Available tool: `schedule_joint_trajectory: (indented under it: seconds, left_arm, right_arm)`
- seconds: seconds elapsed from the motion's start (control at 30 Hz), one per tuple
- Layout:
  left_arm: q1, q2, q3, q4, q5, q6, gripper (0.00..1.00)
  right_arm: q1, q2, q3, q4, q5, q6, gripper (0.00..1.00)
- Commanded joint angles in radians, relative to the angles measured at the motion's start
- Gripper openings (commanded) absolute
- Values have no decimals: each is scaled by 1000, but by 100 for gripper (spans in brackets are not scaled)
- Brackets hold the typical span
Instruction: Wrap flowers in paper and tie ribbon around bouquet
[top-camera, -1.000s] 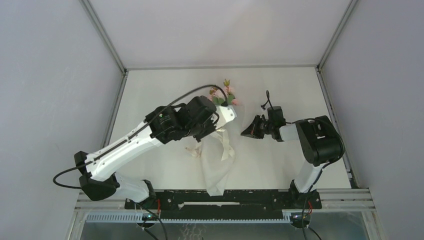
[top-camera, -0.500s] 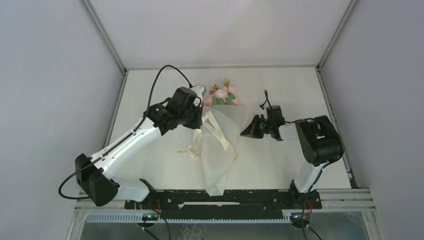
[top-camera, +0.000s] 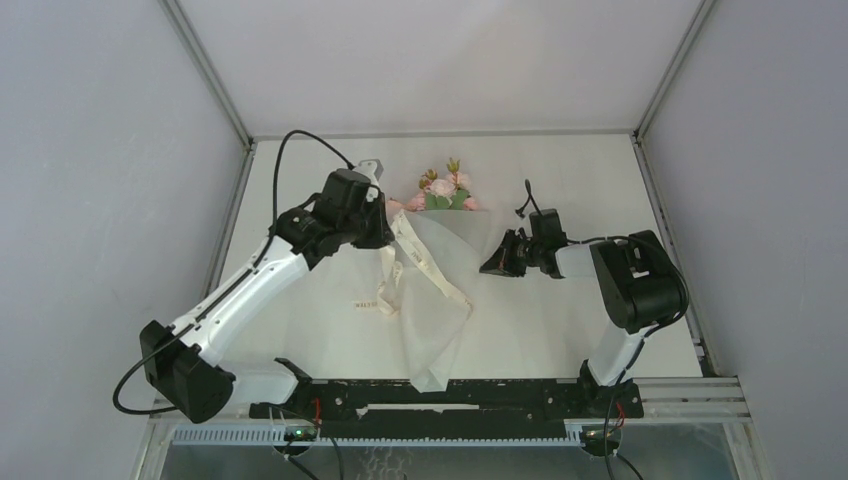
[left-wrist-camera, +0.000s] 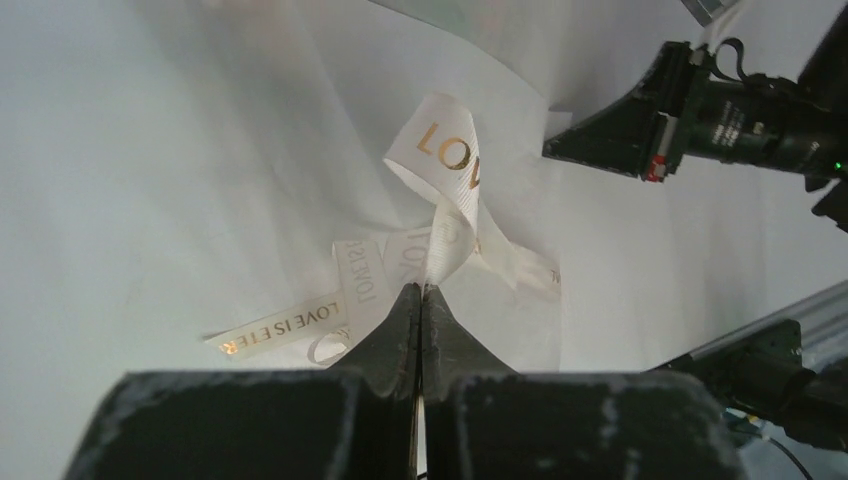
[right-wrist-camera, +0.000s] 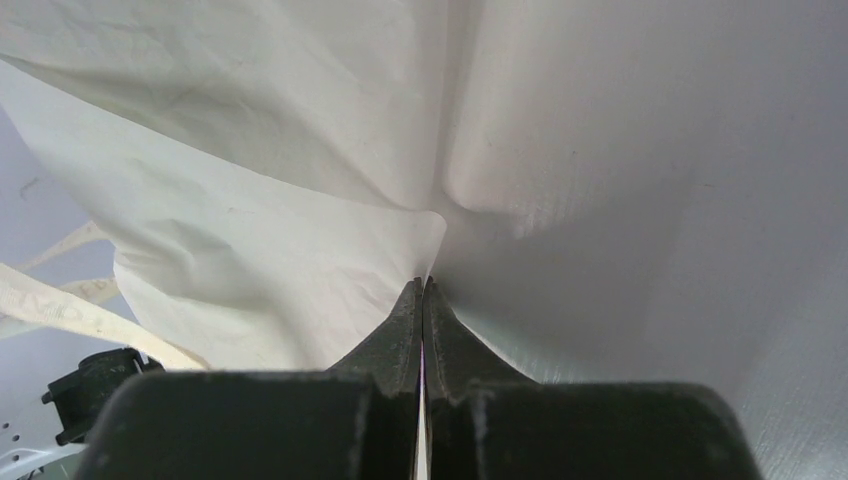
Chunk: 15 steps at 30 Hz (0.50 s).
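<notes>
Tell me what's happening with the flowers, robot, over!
Left gripper shut on ribbon. Right gripper shut on paper edge. Flowers wrapped, ribbon untied. Nothing blocking.

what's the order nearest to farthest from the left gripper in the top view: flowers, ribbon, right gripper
1. ribbon, pinched in the left gripper
2. flowers, just right of it
3. right gripper, farther right, at the paper's edge

white table (top-camera: 545, 330) | grey panels (top-camera: 100, 200) left, right | black rail (top-camera: 500, 393) along near edge | metal corner struts (top-camera: 205, 70)

Left pincer (top-camera: 389, 217) holds the ribbon (top-camera: 430, 266), draped across the paper-wrapped bouquet (top-camera: 440, 315).
</notes>
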Motion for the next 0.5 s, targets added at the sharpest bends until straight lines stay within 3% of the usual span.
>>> schedule_joint_trajectory:
  seconds: [0.0, 0.13, 0.27, 0.47]
  left_arm:
    - [-1, -13, -80, 89, 110, -44, 0]
    - [4, 68, -100, 147, 152, -23, 0]
    - [6, 147, -64, 132, 182, 14, 0]
    - [4, 172, -90, 162, 210, 45, 0]
  right_arm:
    - [14, -28, 42, -46, 14, -44, 6]
    - [9, -50, 54, -83, 31, -60, 19]
    - [-12, -91, 61, -148, 52, -73, 39]
    - [-11, -270, 93, -321, 226, -130, 51]
